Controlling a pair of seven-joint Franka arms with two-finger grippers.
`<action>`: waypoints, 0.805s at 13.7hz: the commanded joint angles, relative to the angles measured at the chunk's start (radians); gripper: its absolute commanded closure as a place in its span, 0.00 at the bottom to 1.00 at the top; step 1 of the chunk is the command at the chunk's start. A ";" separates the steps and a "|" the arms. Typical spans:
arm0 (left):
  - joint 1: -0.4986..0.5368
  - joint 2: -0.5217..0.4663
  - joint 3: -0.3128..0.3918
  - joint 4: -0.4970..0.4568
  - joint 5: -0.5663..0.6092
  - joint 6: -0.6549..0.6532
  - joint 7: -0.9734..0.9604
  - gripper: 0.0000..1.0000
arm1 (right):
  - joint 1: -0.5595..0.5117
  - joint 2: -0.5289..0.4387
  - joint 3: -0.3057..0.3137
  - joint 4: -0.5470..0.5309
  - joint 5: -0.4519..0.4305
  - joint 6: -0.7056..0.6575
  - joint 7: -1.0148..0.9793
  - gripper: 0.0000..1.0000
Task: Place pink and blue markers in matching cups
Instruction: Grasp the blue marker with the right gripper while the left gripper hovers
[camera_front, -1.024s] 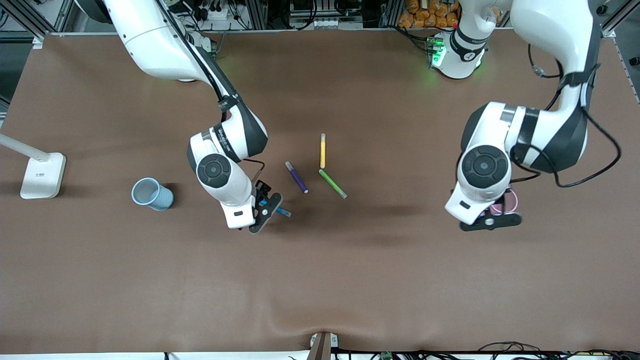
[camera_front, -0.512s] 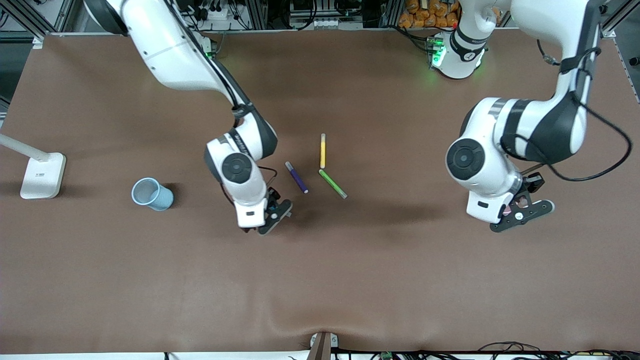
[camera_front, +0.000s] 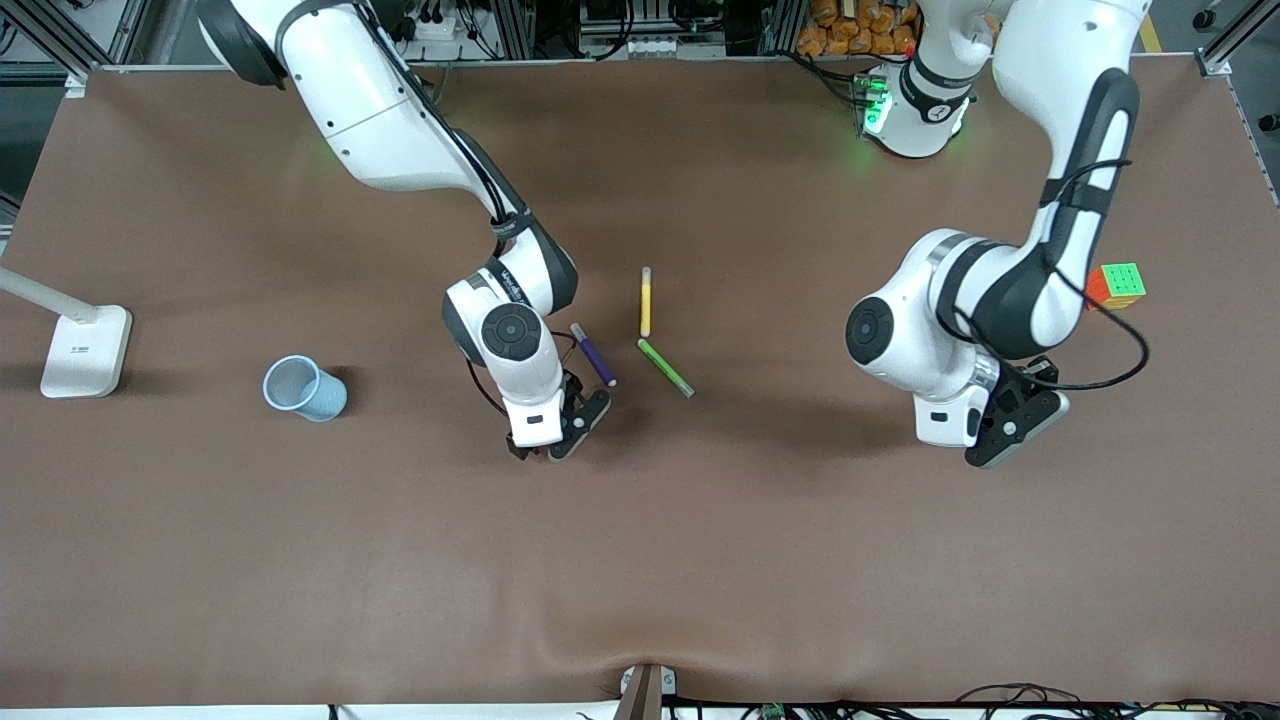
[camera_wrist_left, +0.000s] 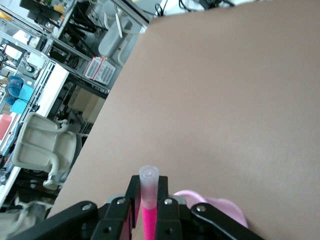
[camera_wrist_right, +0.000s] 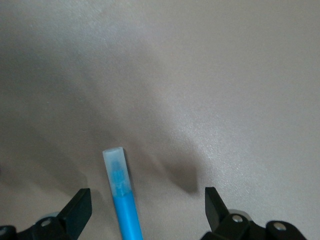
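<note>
In the left wrist view the pink marker (camera_wrist_left: 148, 212) stands between the fingers of my left gripper (camera_wrist_left: 148, 187), which is shut on it, pale cap end sticking out. The pale pink cup's rim (camera_wrist_left: 226, 206) shows just beside those fingers. In the front view my left gripper (camera_front: 1012, 430) hides both. My right gripper (camera_wrist_right: 147, 200) is open and low over the table, with the blue marker (camera_wrist_right: 123, 202) lying flat between its fingers. The front view shows this gripper (camera_front: 568, 424) covering that marker. The light blue cup (camera_front: 302, 388) stands upright toward the right arm's end.
A dark purple marker (camera_front: 593, 354), a yellow marker (camera_front: 646, 302) and a green marker (camera_front: 665, 367) lie at mid-table, close to my right gripper. A colour cube (camera_front: 1118, 285) sits by the left arm. A white lamp base (camera_front: 85, 350) stands at the right arm's end.
My right gripper slid toward the purple marker and now covers the blue marker. The left arm swung round with the pink marker, hiding the pink cup and uncovering the cube.
</note>
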 joint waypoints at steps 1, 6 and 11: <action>-0.018 0.017 0.003 -0.037 0.074 0.017 -0.146 1.00 | 0.007 0.024 -0.003 0.034 -0.021 -0.005 0.024 0.00; 0.003 0.019 -0.004 -0.098 0.158 0.069 -0.212 1.00 | 0.021 0.035 0.000 0.051 -0.015 0.001 0.033 0.00; 0.005 0.039 -0.004 -0.094 0.164 0.073 -0.233 0.75 | 0.022 0.044 0.002 0.051 -0.012 0.009 0.033 0.00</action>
